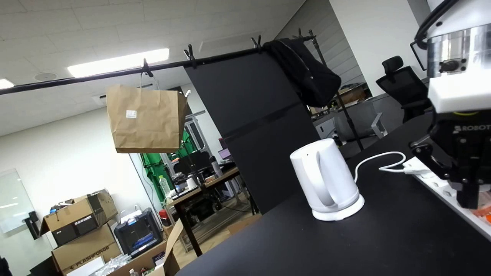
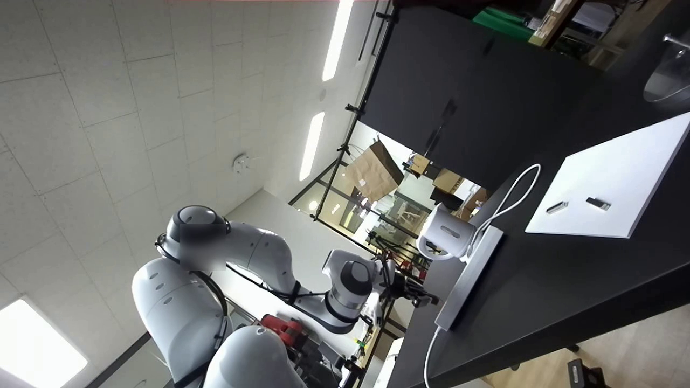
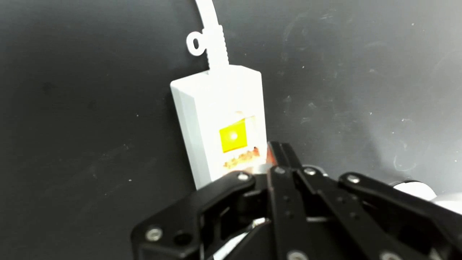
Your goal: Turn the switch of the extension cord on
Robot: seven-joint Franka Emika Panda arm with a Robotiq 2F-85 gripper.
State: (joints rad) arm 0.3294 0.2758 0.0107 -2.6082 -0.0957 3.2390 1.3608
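So, my fingers (image 3: 277, 153) are pressed together above the extension cord (image 3: 227, 95), near the bright yellow square (image 3: 234, 136) on its top; it lies on the black table (image 3: 90, 126) near the white kettle (image 1: 339, 172).

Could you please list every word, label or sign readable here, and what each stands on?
"ROBOT", cut off by the picture's edge: on the end effector.
Too small to read: label on the paper bag; print on the cardboard boxes.
Extension cord: none readable.
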